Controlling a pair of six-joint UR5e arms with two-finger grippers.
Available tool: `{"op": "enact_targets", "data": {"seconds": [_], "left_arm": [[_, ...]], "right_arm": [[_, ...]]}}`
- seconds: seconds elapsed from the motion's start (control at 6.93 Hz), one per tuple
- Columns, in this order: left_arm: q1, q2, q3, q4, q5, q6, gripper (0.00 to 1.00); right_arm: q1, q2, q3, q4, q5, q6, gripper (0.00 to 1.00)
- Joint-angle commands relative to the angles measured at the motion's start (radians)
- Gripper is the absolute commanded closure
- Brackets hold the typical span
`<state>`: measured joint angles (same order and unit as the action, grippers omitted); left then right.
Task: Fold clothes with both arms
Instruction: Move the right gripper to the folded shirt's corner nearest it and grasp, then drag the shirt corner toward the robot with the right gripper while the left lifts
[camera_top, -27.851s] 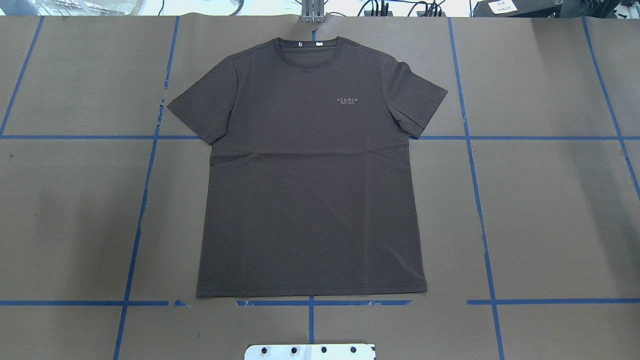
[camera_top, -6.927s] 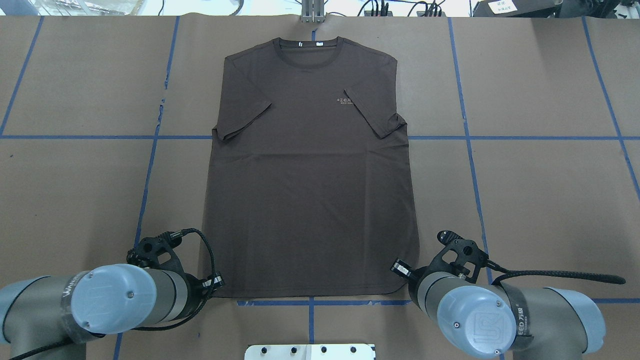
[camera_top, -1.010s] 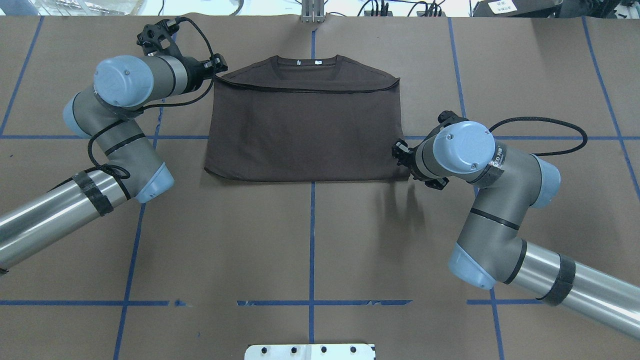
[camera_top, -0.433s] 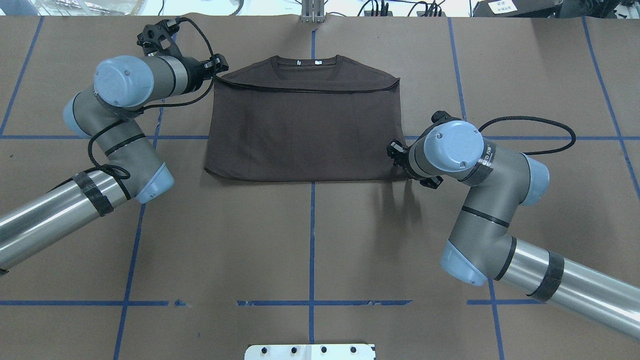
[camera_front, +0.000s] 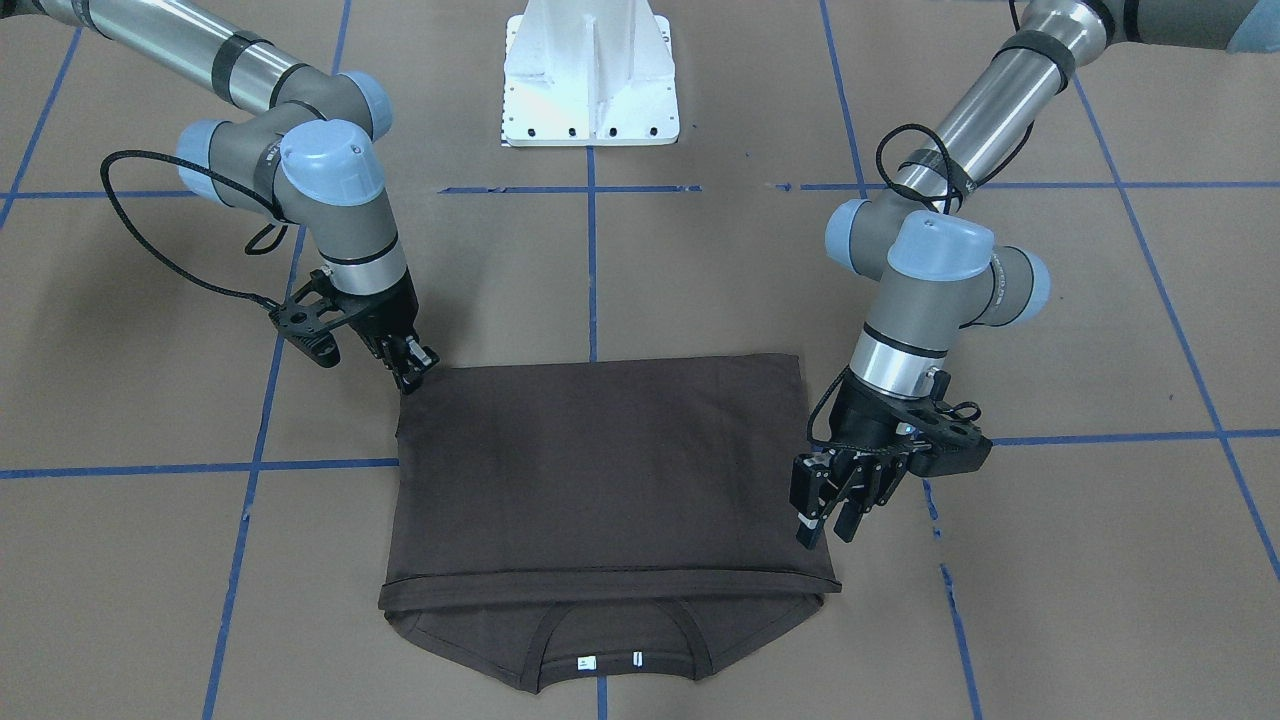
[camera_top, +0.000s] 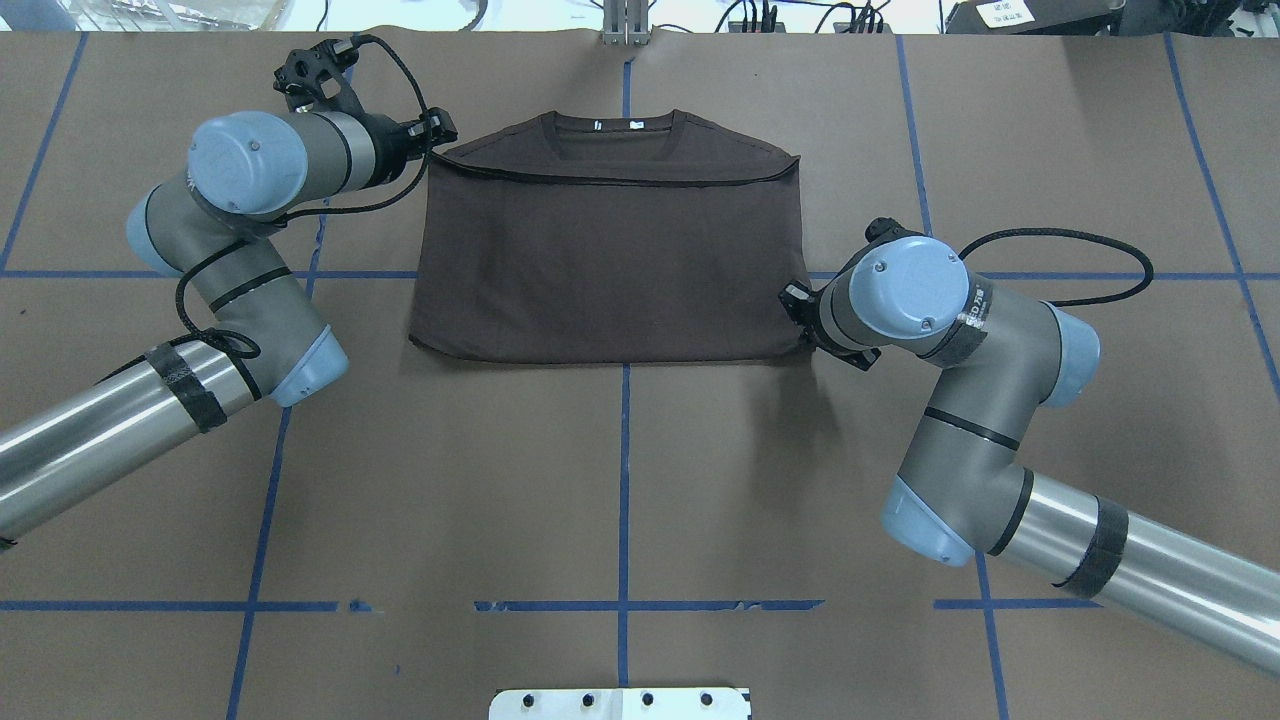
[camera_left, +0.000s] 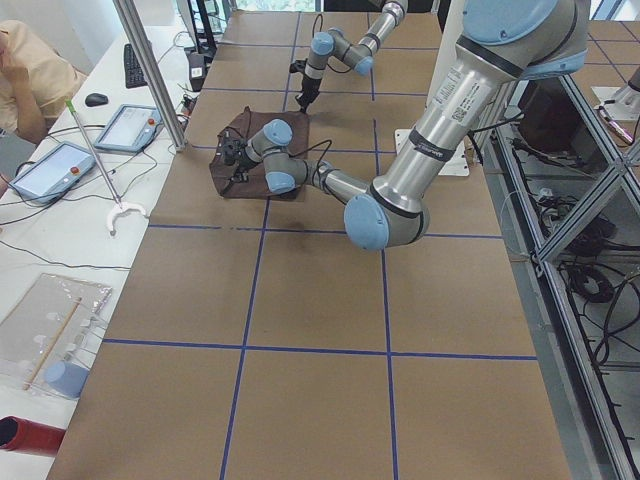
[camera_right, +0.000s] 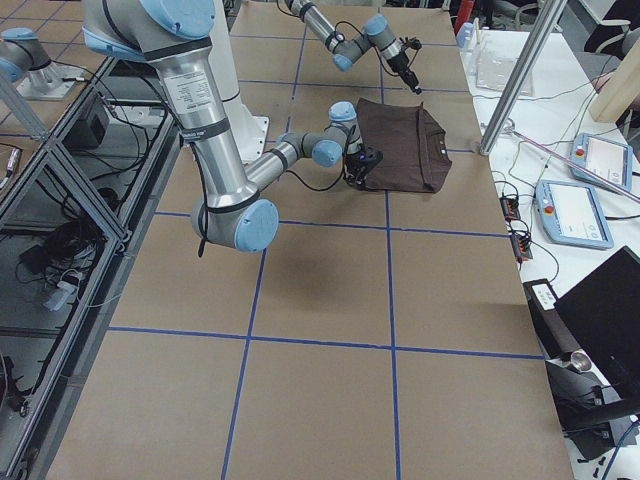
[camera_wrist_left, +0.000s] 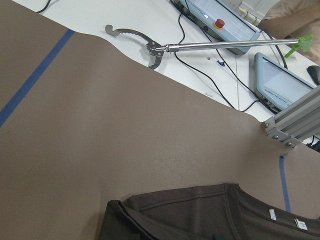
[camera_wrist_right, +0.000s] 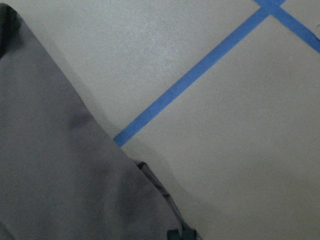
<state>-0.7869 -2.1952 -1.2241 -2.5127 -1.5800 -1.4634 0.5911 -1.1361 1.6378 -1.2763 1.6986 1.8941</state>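
The dark brown T-shirt (camera_front: 600, 470) lies flat on the brown table (camera_front: 700, 280). It is folded in two, and its hem edge stops just short of the ribbed collar (camera_front: 615, 650), so the white neck tags (camera_front: 587, 661) show. The left gripper (camera_front: 826, 530) hangs over the hem corner at the shirt's side edge, its fingers spread apart and holding nothing. The right gripper (camera_front: 413, 372) is at the fold corner on the opposite side. Its fingers are pinching the cloth.

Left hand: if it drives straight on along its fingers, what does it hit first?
Probably the T-shirt, at its folded layer's side edge by the hem corner: the open left hand points down right there. Depth is unclear; it might land on the table just beside.
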Motion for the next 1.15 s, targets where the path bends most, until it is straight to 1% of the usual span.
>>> {"op": "enact_targets", "data": {"seconds": [0.0, 0.14, 0.29, 0.43, 0.58, 0.72, 0.87, 1.01], "left_arm": [[0.0, 0.0, 0.0, -0.002, 0.0, 0.003, 0.42], [0.0, -0.001, 0.0, -0.009, -0.006, 0.008, 0.47], [0.0, -0.009, -0.005, -0.014, -0.008, 0.008, 0.48], [0.0, 0.0, -0.071, -0.014, -0.009, 0.008, 0.48], [0.003, 0.015, -0.143, -0.029, -0.082, 0.011, 0.4], [0.003, 0.021, -0.219, -0.046, -0.175, -0.014, 0.38], [0.012, 0.043, -0.274, -0.048, -0.201, -0.138, 0.21], [0.012, 0.049, -0.335, -0.035, -0.227, -0.246, 0.12]], "right_arm": [[0.01, 0.001, 0.034, 0.0, 0.01, 0.002, 1.0], [0.015, -0.064, 0.159, -0.001, 0.066, 0.002, 1.0], [0.009, -0.162, 0.319, -0.012, 0.126, 0.006, 1.0], [-0.043, -0.256, 0.455, -0.015, 0.183, 0.02, 1.0], [-0.138, -0.334, 0.553, -0.015, 0.187, 0.058, 1.0], [-0.239, -0.412, 0.651, -0.015, 0.191, 0.065, 1.0], [-0.369, -0.448, 0.689, -0.015, 0.196, 0.094, 1.0], [-0.473, -0.465, 0.689, -0.015, 0.194, 0.114, 1.0]]}}
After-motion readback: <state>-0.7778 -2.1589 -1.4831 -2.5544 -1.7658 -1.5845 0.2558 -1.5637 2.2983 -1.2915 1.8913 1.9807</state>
